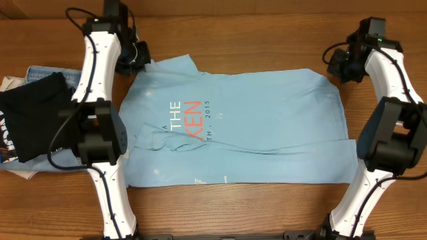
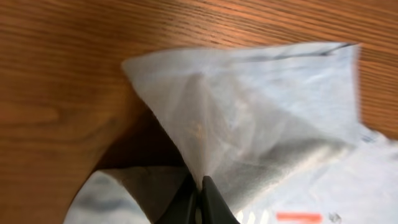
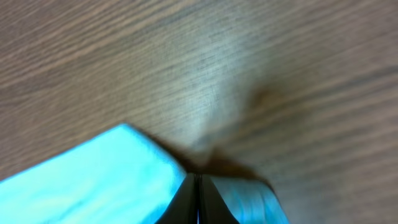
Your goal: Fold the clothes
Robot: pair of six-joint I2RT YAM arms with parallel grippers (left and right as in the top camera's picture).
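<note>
The clothes (image 1: 267, 133), a light blue T-shirt with red-orange and white lettering, lie spread across the wooden table (image 1: 233, 27). At the shirt's far left corner, my left gripper (image 1: 139, 59) is shut on a fold of the cloth. In the left wrist view the fabric (image 2: 249, 106) rises like a tent from the closed fingertips of the left gripper (image 2: 202, 179). My right gripper (image 1: 337, 67) sits at the far right corner. In the right wrist view the right gripper (image 3: 198, 177) is shut at the shirt's edge, with blue cloth (image 3: 112, 180) on both sides.
A black garment with white print (image 1: 33, 113) lies on blue denim jeans (image 1: 47, 70) at the table's left edge, beside the left arm. Bare wood shows along the far and near sides of the shirt.
</note>
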